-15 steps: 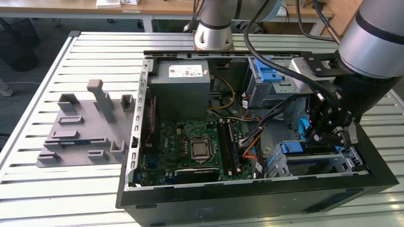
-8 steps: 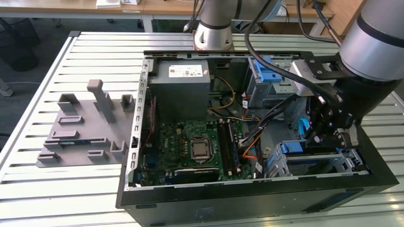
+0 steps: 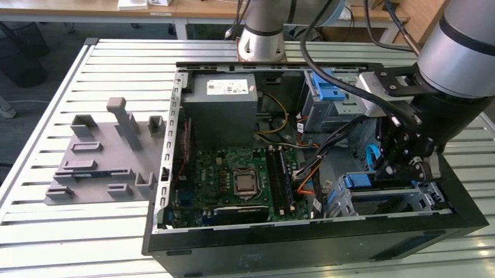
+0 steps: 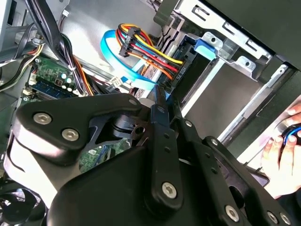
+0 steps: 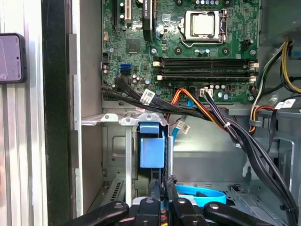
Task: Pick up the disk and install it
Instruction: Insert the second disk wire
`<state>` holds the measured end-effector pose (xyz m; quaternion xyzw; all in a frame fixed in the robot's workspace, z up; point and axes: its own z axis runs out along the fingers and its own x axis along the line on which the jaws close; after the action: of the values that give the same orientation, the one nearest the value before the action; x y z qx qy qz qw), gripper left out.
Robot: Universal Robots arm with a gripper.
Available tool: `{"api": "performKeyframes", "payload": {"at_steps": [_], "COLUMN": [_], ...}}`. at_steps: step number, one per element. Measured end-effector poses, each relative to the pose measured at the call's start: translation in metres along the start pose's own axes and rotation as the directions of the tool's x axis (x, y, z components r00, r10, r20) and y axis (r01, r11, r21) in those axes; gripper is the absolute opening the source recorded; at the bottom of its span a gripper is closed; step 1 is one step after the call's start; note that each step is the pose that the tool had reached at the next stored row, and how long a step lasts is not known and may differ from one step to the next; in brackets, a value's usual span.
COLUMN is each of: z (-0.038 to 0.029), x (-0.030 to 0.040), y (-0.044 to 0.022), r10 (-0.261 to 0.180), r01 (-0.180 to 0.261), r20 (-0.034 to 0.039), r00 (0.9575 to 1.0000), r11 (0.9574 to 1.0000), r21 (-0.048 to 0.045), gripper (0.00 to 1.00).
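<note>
The disk sits upright in the metal drive cage (image 5: 115,155) at the corner of the open computer case; its blue carrier end (image 5: 152,148) faces me, and in the exterior view it is the blue piece (image 3: 362,180) at the cage top. My gripper (image 5: 162,184) hangs just behind that blue end, its two black fingers nearly closed with a small gap between them. In the exterior view the gripper (image 3: 392,169) reaches down into the case beside the cage. The second wrist view has the fingertips (image 4: 160,96) pointing toward the cage opening and a blue tab (image 4: 206,46).
A blue flat cable (image 5: 202,195) and a bundle of coloured power wires (image 4: 150,52) lie close by the fingers. The motherboard (image 3: 236,179) and grey power supply (image 3: 220,107) occupy the case's other side. A grey fixture (image 3: 101,156) lies on the slatted table. A person's hand (image 4: 280,165) rests beyond the case.
</note>
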<state>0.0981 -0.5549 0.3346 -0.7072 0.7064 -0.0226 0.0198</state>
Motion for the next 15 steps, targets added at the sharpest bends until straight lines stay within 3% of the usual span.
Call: {"api": "performKeyframes", "payload": {"at_steps": [15], "z": [0.0019], "x": [0.0024], "y": [0.0], "r10": [0.0], "r01": [0.0], "r20": [0.0086], "r00": [1.0], "r11": [1.0], "r21": [0.0], "gripper": [0.17]}}
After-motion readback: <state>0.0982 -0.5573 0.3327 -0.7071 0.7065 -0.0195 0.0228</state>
